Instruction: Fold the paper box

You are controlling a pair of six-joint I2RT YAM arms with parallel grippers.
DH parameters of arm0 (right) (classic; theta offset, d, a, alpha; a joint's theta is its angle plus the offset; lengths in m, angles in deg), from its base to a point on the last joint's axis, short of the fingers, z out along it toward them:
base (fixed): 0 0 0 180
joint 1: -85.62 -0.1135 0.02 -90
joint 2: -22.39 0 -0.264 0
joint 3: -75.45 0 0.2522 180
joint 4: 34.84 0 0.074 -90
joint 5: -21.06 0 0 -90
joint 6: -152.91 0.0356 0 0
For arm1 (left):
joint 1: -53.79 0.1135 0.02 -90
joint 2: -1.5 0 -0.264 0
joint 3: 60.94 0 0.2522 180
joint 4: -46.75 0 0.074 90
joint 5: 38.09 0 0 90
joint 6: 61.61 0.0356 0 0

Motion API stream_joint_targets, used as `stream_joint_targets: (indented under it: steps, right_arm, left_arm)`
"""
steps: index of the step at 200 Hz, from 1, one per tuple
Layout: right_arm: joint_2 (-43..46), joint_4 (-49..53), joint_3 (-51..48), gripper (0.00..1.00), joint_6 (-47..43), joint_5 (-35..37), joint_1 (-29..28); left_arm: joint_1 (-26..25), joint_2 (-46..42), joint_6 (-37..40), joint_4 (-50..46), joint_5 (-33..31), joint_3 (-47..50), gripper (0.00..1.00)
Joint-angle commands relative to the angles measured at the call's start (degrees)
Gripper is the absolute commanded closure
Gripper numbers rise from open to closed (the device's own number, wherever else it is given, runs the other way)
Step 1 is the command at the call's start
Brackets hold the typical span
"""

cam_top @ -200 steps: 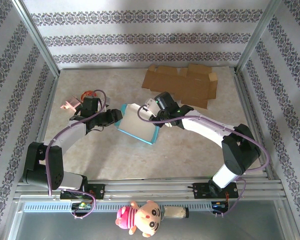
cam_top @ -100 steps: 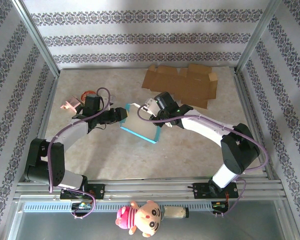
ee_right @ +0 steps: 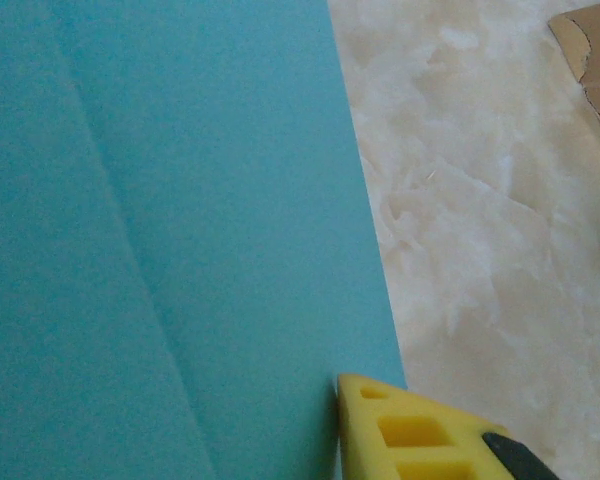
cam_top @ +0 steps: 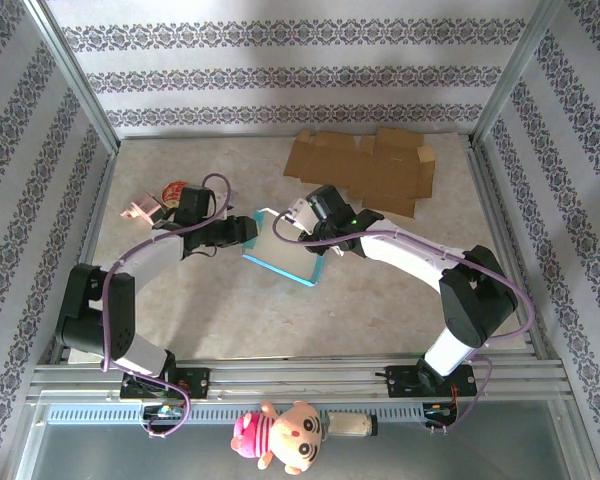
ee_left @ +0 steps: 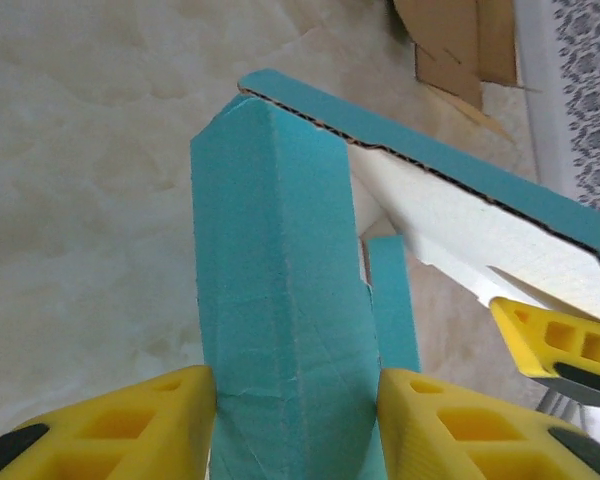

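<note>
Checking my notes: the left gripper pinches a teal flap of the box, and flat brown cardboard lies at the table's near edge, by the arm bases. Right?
Not quite. The left gripper does pinch a teal flap of the box, but the cardboard lies at the far edge, not the near one; the top view shows it.

Looks like a robotics lab test cell rather than a home. Enclosed left, right and far by patterned wallpaper panels set in bare aluminium posts. Floored with a marble-look tabletop. Fitted along the near edge with metal rails carrying two bolted arm bases, with a plush doll just in front
</note>
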Motion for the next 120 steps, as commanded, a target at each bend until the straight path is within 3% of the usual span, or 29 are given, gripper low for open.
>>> stream_joint_targets:
  steps: [1, 51, 101, 120]
  right_arm:
    - [-0.70, 0.84, 1.24, 0.76, 0.35, -0.87, -1.07]
    - [-0.75, 0.87, 1.07, 0.76, 0.33, -0.83, -1.15]
    - [-1.32, 0.79, 1.33, 0.76, 1.08, -1.10, -1.25]
    - [-0.89, 0.95, 1.34, 0.72, 1.66, -0.68, -1.15]
  left_arm:
    - [-2.68, 2.68, 4.94, -6.61, -5.08, -2.70, 0.54]
    - [-5.09, 5.38, 7.73, -11.94, -13.90, -5.13, 0.64]
    - [-6.55, 8.28, 7.70, -11.27, -16.52, -4.59, 0.69]
    - [-6.64, 8.87, 7.45, -10.99, -18.32, -3.93, 0.69]
